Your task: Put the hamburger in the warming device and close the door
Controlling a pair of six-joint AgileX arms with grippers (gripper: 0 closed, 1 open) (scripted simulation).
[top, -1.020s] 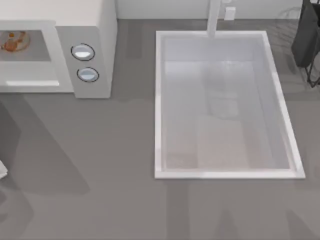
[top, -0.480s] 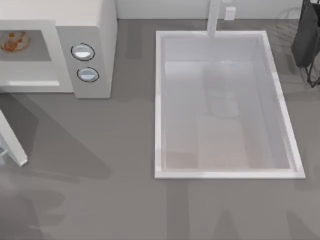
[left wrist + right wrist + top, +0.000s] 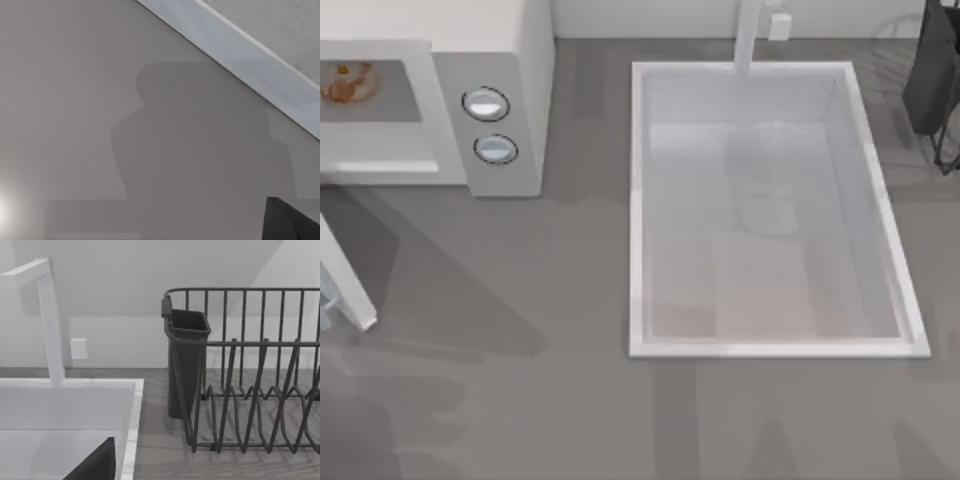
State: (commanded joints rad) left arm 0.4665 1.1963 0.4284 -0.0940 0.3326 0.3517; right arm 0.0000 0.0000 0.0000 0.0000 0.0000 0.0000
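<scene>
White door [image 3: 345, 285] ajar; hamburger [image 3: 347, 82] in microwave [image 3: 510, 60]; sink [image 3: 638, 210] nearby.

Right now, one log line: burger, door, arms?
burger: inside microwave | door: open, swung out at table's left edge | sink: idle

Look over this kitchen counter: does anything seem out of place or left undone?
The microwave stands open: its door swings out over the counter at the top view's left, while the hamburger sits inside the cavity. Nothing looks spilled or damaged.
</scene>
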